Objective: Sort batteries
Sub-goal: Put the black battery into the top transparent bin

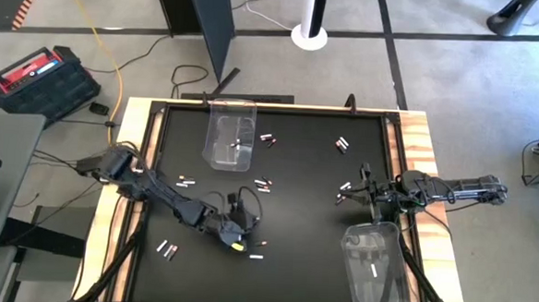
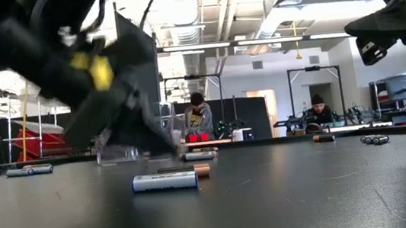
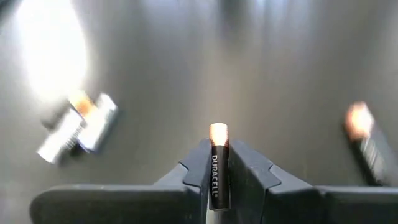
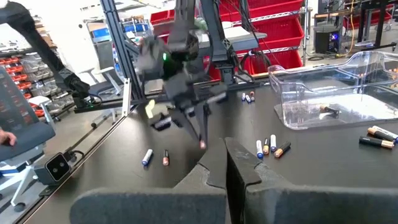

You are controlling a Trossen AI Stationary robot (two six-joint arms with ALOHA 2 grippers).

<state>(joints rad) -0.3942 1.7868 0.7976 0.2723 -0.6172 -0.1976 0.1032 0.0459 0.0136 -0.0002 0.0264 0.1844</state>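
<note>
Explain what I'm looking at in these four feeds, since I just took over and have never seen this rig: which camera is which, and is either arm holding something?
Two dark robot arms work over a black table. The first feed looks straight down, the third sits at tabletop height, and the other two ride on the wrists. Loose batteries lie scattered on the table, and two clear bins hold a few: one bin at the far edge, one beside the right arm. The left gripper is low over the near middle, its fingers closed on a dark Duracell battery with a copper tip. The right gripper waits at the right side with its fingers together, holding nothing.
</note>
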